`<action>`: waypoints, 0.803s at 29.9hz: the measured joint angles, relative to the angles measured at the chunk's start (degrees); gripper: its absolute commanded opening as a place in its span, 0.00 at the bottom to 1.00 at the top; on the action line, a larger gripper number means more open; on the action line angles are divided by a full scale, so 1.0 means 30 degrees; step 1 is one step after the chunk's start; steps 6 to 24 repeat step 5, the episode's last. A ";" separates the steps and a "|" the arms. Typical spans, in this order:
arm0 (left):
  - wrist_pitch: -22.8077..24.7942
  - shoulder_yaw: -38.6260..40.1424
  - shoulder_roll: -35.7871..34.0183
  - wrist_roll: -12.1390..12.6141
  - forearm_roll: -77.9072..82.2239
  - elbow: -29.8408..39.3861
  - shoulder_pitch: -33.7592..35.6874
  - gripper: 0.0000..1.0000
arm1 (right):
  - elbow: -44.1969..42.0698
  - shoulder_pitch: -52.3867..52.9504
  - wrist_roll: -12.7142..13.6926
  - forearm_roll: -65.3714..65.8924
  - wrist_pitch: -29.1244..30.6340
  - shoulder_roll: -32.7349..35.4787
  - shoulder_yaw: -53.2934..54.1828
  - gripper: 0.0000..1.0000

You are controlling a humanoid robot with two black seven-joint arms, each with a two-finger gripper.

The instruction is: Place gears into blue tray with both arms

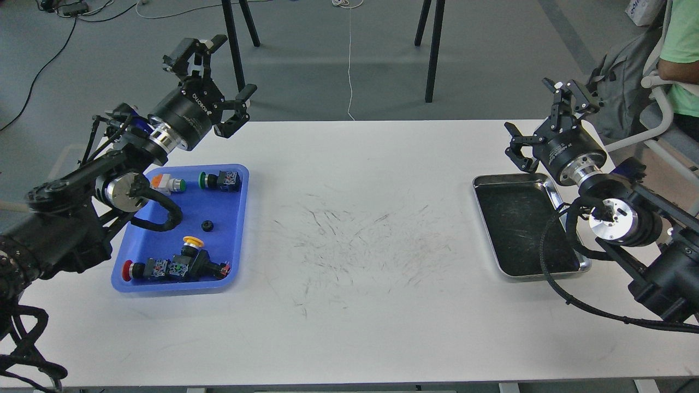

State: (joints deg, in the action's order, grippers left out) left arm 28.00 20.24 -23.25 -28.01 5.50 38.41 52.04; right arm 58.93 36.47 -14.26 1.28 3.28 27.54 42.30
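Observation:
The blue tray (235, 240) lies at the table's left. One small black gear (206, 225) rests near its middle; a black cable of my left arm crosses the tray's left part and covers whatever lies under it. My left gripper (221, 73) hovers open and empty above the table's far edge, up and behind the tray. My right gripper (540, 117) hangs open and empty above the far right of the table, just behind the silver tray.
Several colour-capped push-button switches (218, 180) lie along the blue tray's far and near sides. A silver metal tray (519, 180) with a dark scratched bottom sits at the right. A seated person (680, 54) is at the far right; chair legs (431, 49) stand behind the table.

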 measured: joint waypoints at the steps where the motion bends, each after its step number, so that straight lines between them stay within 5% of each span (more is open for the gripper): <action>1: 0.0000 0.0005 0.0000 0.0000 -0.0002 -0.0006 -0.0011 1.00 | -0.0054 0.0035 -0.0005 0.0016 -0.0017 -0.0079 -0.0010 0.99; 24: 0.0000 0.0004 -0.0110 0.0000 -0.0002 -0.0035 -0.0030 1.00 | -0.0145 0.0099 -0.0046 0.0035 -0.0149 -0.0334 -0.0065 0.99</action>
